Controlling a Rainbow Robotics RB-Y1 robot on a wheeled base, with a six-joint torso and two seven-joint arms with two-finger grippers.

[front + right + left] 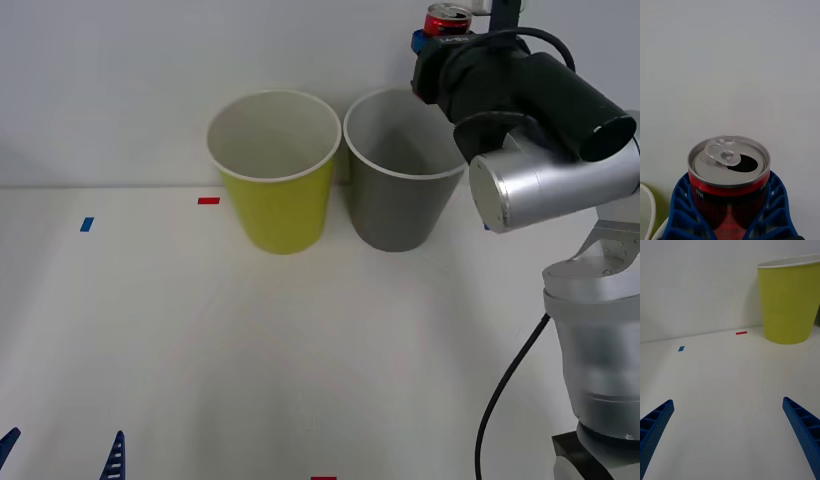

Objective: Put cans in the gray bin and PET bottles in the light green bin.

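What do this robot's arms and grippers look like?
Both the left gripper and the right gripper have blue fingers with a ribbed lattice. The right arm has silver rounded joint housings, a black forearm section, and a black cable hanging beside it.

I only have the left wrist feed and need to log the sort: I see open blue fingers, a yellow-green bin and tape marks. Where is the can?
Observer: The red can is held up by the right gripper, above the gray bin.
Operator: Is the grip firm, and is the can upright?
Observer: In the right wrist view the blue fingers close around both sides of the can, which sits upright, silver top showing, its mouth already open.
Operator: How do the bins sit?
Observer: The gray bin stands beside the light green bin, on its right; nothing shows inside either.
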